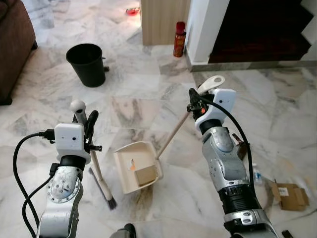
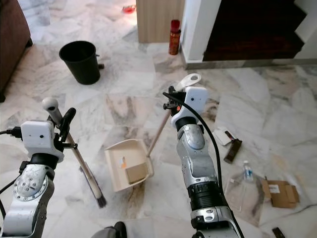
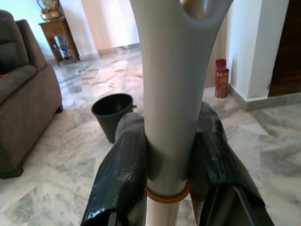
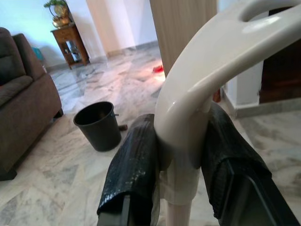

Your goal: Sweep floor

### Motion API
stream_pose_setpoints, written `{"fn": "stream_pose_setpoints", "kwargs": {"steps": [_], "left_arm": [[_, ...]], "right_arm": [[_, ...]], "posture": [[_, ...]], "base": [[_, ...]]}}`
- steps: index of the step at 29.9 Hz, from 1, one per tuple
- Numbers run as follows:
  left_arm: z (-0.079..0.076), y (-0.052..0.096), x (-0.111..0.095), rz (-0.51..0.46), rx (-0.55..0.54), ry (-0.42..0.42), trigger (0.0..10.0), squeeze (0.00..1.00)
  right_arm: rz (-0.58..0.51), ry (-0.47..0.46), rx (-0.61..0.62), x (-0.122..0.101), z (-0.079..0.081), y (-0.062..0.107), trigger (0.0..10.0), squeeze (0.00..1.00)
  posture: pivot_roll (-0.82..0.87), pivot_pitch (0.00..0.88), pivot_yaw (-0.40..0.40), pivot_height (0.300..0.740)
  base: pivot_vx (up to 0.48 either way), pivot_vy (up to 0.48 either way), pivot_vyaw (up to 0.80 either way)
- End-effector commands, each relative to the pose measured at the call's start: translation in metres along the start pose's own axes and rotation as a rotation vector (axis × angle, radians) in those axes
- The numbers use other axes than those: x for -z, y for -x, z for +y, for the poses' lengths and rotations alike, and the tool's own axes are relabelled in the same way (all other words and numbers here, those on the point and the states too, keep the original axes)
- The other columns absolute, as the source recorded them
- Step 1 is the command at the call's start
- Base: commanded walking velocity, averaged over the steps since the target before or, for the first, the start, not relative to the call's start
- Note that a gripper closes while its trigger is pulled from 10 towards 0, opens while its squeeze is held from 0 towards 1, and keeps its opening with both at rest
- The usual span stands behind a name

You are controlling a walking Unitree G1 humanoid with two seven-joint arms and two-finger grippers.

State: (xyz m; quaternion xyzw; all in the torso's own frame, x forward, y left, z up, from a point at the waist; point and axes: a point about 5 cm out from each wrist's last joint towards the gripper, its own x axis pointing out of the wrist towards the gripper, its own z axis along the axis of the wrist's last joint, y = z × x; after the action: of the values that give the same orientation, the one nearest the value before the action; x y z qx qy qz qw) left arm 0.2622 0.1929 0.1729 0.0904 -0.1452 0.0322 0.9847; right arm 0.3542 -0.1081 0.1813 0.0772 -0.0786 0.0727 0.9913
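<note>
Both handles clamped: broom point(image 1: 95, 163) left gripper point(image 3: 170, 155), dustpan point(image 1: 136, 166) right gripper point(image 4: 181, 160)

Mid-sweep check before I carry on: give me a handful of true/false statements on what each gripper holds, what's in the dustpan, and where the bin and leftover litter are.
1. The left gripper is shut on the broom handle. True.
2. The right gripper hangs open, holding nothing. False: its fingers clamp the dustpan handle near its looped top.
3. The dustpan is empty. False: a brown cardboard piece and a small orange scrap lie in it.
4. The black bin stands upright on the floor beyond the dustpan. True.
5. All litter has been collected. False: a flattened cardboard box and a plastic bottle lie on the floor to the robot's right.
</note>
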Motion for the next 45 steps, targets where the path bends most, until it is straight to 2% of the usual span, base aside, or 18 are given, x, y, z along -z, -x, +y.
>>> {"fn": "stream_pose_setpoints", "kwargs": {"steps": [1, 16, 20, 45], "left_arm": [[0.0, -0.001, -0.011, -0.047, 0.015, -0.023, 10.0, 0.0], [-0.001, 0.0, -0.011, -0.049, 0.02, -0.018, 10.0, 0.0], [-0.002, 0.0, -0.011, -0.05, 0.023, -0.017, 10.0, 0.0], [0.0, -0.001, -0.011, -0.047, 0.022, -0.023, 10.0, 0.0]], "right_arm": [[-0.081, -0.011, -0.024, -0.019, 0.005, -0.002, 10.0, 0.0], [-0.098, -0.003, -0.071, -0.022, 0.012, -0.001, 10.0, 0.0], [-0.11, -0.006, -0.095, -0.023, 0.016, 0.0, 10.0, 0.0], [-0.096, -0.029, -0.126, -0.023, 0.021, -0.002, 10.0, 0.0]], "posture": [[-0.02, 0.212, -0.016, 0.74], [-0.02, 0.196, -0.018, 0.74], [-0.02, 0.18, -0.017, 0.74], [-0.01, 0.208, -0.02, 0.74]], "base": [[0.48, 0.0, 0.0], [0.48, 0.0, 0.0], [0.48, 0.0, 0.8], [0.48, 0.0, 0.16]]}}
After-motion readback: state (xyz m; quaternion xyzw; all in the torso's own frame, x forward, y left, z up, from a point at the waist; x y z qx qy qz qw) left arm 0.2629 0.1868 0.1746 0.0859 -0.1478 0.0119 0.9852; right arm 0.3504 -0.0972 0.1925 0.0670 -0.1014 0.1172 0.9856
